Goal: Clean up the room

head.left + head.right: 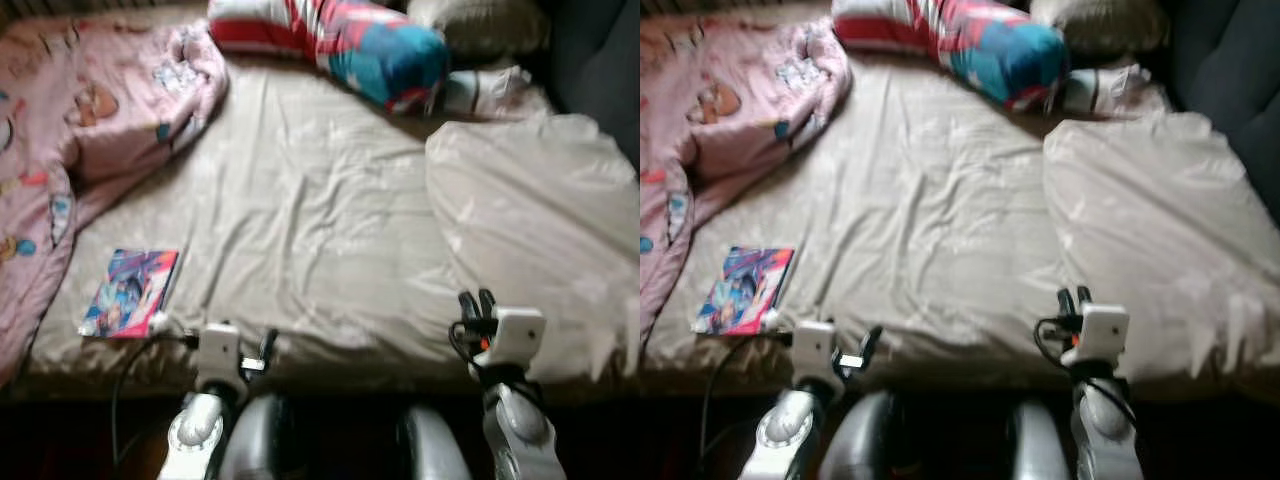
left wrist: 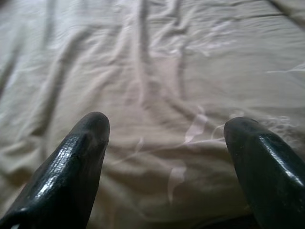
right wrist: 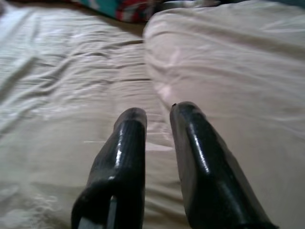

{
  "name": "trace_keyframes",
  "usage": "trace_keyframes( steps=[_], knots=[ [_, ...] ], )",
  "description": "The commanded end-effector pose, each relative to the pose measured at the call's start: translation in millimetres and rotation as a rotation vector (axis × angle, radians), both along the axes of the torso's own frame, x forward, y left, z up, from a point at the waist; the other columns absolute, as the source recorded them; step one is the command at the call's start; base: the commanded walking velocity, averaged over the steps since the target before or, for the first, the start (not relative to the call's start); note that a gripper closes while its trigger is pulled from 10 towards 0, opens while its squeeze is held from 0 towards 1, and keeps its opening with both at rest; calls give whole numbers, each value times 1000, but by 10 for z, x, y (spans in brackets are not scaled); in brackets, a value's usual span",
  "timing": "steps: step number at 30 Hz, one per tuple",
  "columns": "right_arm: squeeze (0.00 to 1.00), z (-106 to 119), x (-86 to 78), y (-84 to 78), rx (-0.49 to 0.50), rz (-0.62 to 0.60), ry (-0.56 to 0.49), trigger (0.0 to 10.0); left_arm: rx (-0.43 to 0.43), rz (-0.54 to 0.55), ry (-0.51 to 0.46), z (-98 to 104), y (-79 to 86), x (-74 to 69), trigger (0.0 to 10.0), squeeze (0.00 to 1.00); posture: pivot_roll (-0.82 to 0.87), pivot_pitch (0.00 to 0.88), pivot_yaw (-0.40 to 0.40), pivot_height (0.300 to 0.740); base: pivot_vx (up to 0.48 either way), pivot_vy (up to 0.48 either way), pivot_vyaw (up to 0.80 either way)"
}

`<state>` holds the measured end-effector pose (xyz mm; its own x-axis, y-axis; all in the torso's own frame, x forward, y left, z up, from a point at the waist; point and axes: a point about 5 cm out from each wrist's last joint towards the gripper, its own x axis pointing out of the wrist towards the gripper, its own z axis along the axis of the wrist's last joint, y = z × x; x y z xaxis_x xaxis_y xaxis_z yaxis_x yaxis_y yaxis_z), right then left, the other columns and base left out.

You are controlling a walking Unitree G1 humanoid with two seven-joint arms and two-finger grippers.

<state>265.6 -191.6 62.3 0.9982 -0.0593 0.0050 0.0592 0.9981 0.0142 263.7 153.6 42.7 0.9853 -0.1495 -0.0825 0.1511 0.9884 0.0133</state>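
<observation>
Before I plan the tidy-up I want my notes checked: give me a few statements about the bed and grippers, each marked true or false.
1. A book lies on the sheet near the bed's front left corner. True.
2. The left gripper is shut on the book. False: its fingers are wide apart over bare sheet, holding nothing.
3. The pink blanket is bunched on the left side. True.
4. The right gripper holds the pillow. False: it holds nothing, its fingers nearly together; the pillow lies at the far end.
5. The book lies on the blanket. False: it lies beside it, on the sheet.
</observation>
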Motion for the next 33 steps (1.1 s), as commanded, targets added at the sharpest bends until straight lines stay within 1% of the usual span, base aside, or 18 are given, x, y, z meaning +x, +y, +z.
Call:
trace_keyframes(
  steps=[1, 4, 7, 17, 23, 27, 33],
  knots=[
    [0, -49, -25, 31, 10, 5, 23, 10000, 6, 27, 40, -85, 89, -67, 10000, 0, -77, 250, 28, 641, 0, 352, 0],
    [0, -53, -20, 34, 13, 5, 25, 10000, 6, 28, 45, -108, 110, -70, 10000, 0, -76, 249, 27, 641, 0, 351, 0],
    [0, -62, -15, 47, 19, 10, 30, 10000, 9, 34, 62, -174, 174, -81, 10000, 0, -75, 248, 26, 641, 0, 351, 0],
    [0, -70, -1, 71, 22, 19, 37, 10000, 10, 41, 90, -269, 225, -76, 10000, 0, -73, 245, 25, 641, 0, 350, 0],
    [0, -73, 19, 87, 16, 31, 41, 10000, 13, 63, 167, -453, 402, -117, 10000, 0, -72, 242, 24, 641, 0, 351, 0],
    [0, -66, 38, 86, 18, 31, 39, 10000, 14, 74, 201, -517, 465, -148, 10000, 0, -71, 237, 25, 641, 0, 352, 0],
    [0, -73, 41, 89, 20, 36, 41, 10000, 12, 75, 209, -547, 469, -150, 10000, 0, -72, 233, 26, 641, 0, 351, 0]
  ],
)
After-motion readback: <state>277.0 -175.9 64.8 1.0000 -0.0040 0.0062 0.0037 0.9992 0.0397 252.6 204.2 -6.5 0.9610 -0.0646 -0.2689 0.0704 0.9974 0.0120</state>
